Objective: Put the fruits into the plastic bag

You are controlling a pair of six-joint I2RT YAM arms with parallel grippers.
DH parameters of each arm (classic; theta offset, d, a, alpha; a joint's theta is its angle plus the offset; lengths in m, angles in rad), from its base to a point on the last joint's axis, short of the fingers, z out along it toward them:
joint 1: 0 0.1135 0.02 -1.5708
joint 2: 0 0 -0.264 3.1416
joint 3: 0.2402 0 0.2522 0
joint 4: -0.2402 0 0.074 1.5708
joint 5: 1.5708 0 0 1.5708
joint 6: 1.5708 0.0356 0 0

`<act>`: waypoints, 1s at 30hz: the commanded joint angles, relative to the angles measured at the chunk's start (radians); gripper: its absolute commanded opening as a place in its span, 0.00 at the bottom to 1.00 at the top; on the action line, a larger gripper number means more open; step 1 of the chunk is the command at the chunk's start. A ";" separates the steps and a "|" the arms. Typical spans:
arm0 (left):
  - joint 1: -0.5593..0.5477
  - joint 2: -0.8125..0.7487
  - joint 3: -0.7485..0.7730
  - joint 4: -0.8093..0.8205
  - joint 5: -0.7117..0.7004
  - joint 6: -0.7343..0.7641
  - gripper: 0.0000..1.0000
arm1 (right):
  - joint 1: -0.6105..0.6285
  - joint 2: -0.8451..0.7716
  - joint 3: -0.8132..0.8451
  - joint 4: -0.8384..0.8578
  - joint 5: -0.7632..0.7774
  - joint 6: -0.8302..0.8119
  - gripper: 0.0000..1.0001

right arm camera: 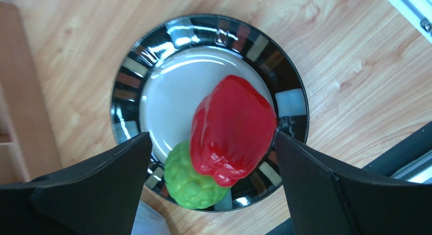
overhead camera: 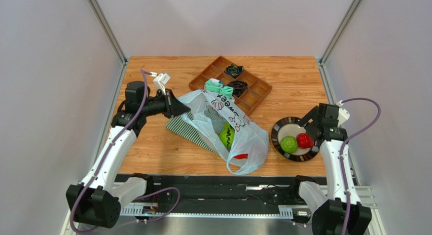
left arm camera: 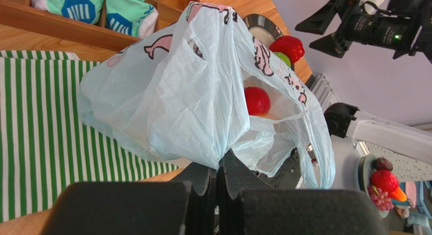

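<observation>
My left hand (left arm camera: 219, 169) is closed tight on a gathered fold of the plastic bag (left arm camera: 192, 93), pinching its rim and holding the mouth up off the bench (overhead camera: 152, 149). The bag lies across the middle of the bench, partly over the striped cloth (overhead camera: 185, 129), with its opening turned toward my left side.

Part of the job looks done. Through the thin film I see a green striped fruit (overhead camera: 226, 135) inside the bag, and lower down a red round fruit (left arm camera: 257, 100). There is a patch of orange just beneath the red one; it may be another fruit, but I cannot tell.

Two fruits are left outside, on the plate (right arm camera: 291, 101) just to the right of the bag: a red fruit (right arm camera: 233, 128) with a lobed, pepper-like shape, and a green bumpy fruit (right arm camera: 190, 182) touching it. My right hand (right arm camera: 212, 139) hangs over that plate, spread wide and holding nothing, with a finger on either side of the red fruit but not yet in contact with it.

So I judge the task about halfway or a little past, with the red fruit next and the green bumpy one last.
</observation>
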 commanded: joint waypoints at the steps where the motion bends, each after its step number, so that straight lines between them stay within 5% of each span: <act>1: 0.009 0.001 -0.004 0.042 0.020 -0.002 0.00 | -0.002 0.039 -0.011 -0.013 -0.012 0.002 0.97; 14: 0.012 0.007 -0.006 0.043 0.019 -0.004 0.00 | -0.002 0.081 -0.129 0.111 -0.017 0.042 0.91; 22: 0.015 0.007 -0.006 0.042 0.017 -0.001 0.00 | -0.002 0.064 -0.138 0.145 -0.008 0.055 0.65; 27: 0.016 0.004 -0.006 0.040 0.014 -0.001 0.00 | -0.002 0.009 -0.118 0.121 0.011 0.042 0.36; 30: 0.016 0.004 -0.006 0.039 0.014 -0.001 0.00 | -0.002 -0.050 -0.094 0.105 -0.015 0.036 0.28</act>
